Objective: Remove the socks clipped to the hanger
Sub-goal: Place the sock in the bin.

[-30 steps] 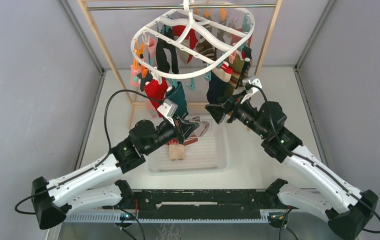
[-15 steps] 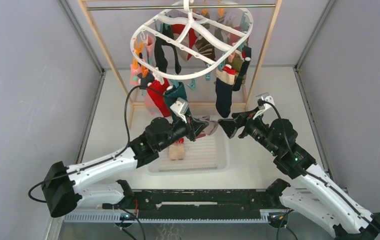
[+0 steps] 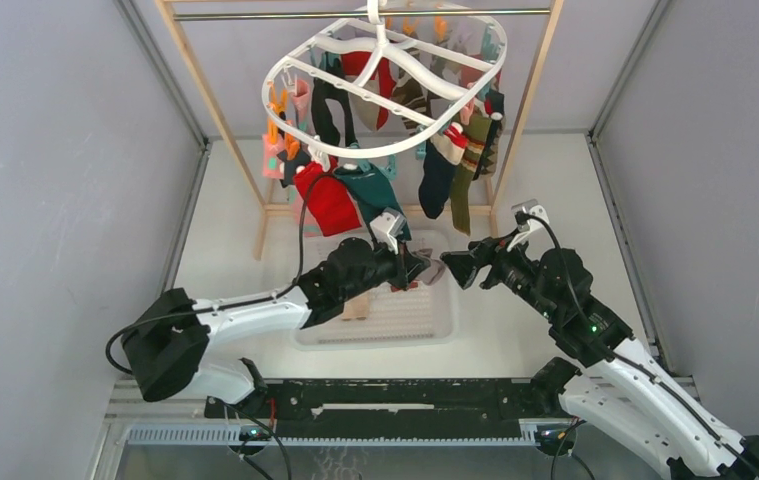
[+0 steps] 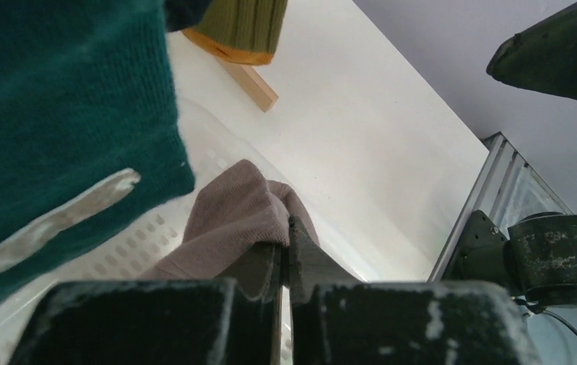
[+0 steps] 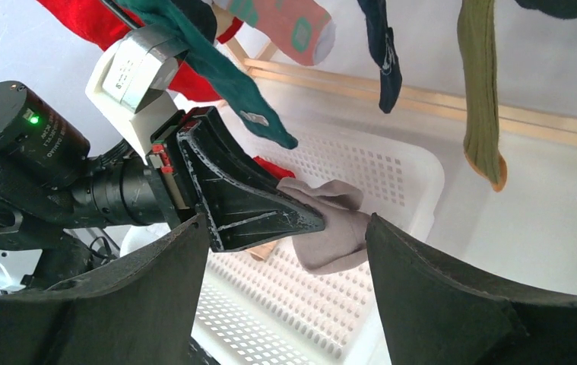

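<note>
Though blurred from above, seen plainly from the wrists: left gripper [image 5: 312,220] clamped on grey sock [image 5: 334,243]; right gripper [image 3: 460,268] spread wide.

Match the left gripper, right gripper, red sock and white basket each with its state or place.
Things:
1 left gripper
2 right gripper
3 red sock
4 white basket

States and places:
A hanging from the hanger
B open, empty
C standing on the table
D shut on the grey sock

Pairs: 1-D, 2-B, 3-A, 4-C
</note>
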Available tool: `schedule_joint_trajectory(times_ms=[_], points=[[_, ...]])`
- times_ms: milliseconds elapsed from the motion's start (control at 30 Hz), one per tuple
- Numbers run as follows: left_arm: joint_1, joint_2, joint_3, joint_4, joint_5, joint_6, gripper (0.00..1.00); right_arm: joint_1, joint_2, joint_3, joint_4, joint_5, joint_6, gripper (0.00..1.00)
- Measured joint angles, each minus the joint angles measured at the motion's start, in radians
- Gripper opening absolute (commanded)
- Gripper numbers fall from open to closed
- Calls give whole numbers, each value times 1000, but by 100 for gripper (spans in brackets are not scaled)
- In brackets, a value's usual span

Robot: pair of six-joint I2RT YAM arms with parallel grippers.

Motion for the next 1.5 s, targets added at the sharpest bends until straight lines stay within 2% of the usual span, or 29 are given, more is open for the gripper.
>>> schedule_joint_trajectory(times_ms=[133,433,667,800,833,867,900,1233,1500], points=[[1,39,0,24,25,-21,18,0,-23,-20,-20,1,8,83],[1,46,-74,58,33,-66,26,0,-66,-61,-44,1,24,82],[-12,10,-156,55,32,-92,42,0,-77,-96,-58,-3,39,82],[-45,-18,-168,32,17,-95,45,2,-78,-104,-67,-4,46,82],[-53,-29,-170,21,11,-94,56,5,-79,-105,-74,-4,49,82],[-61,-43,-172,8,-1,-94,81,6,-79,-105,-74,-4,49,82],[-69,-58,-174,-3,-11,-92,97,8,-81,-105,-77,-3,50,82],[-166,-261,-225,-143,-130,-96,100,37,-97,-122,-90,-3,70,82],[-267,-469,-254,-278,-245,-120,100,60,-46,-142,-85,-3,76,82]])
